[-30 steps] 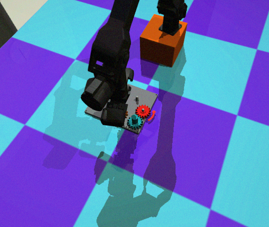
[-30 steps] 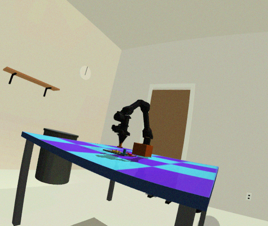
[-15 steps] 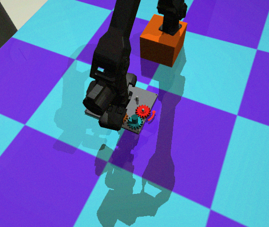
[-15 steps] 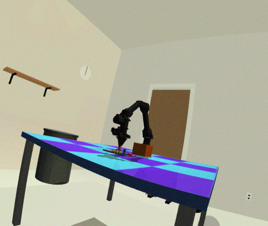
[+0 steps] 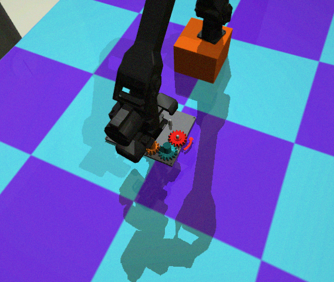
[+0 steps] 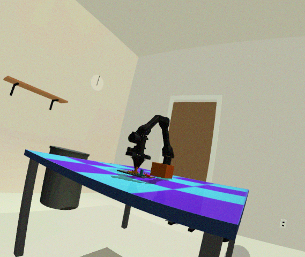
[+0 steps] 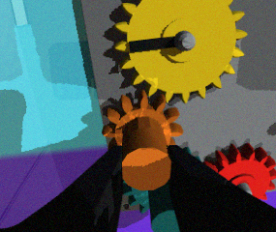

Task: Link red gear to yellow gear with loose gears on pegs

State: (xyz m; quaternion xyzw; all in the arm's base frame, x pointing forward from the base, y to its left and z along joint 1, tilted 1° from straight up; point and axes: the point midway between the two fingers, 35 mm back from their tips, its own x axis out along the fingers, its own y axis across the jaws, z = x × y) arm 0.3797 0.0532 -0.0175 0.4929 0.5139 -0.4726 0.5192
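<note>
My gripper point(image 7: 144, 155) point(image 6: 136, 166) is shut on the knob of the orange gear point(image 7: 144, 116) point(image 5: 154, 148). The orange gear is low over the grey board point(image 5: 183, 118) point(image 7: 259, 82), between the yellow and teal gears; whether it sits flat is hidden. The yellow gear point(image 7: 205, 68) with its black stripe is on a peg, right by the orange teeth in the wrist view. The teal gear point(image 5: 167, 153) point(image 7: 138, 200) stands on the board beside the red gear point(image 5: 172, 140) point(image 7: 244, 166), partly behind my fingers in the wrist view. Fingertips are hidden in the top view.
A bare grey peg point(image 5: 170, 123) stands behind the red gear. The red arrow point(image 5: 189, 144) lies beside the red gear at the board's edge. The orange block point(image 5: 195, 63) point(image 6: 162, 169) under the arm's base stands behind the board.
</note>
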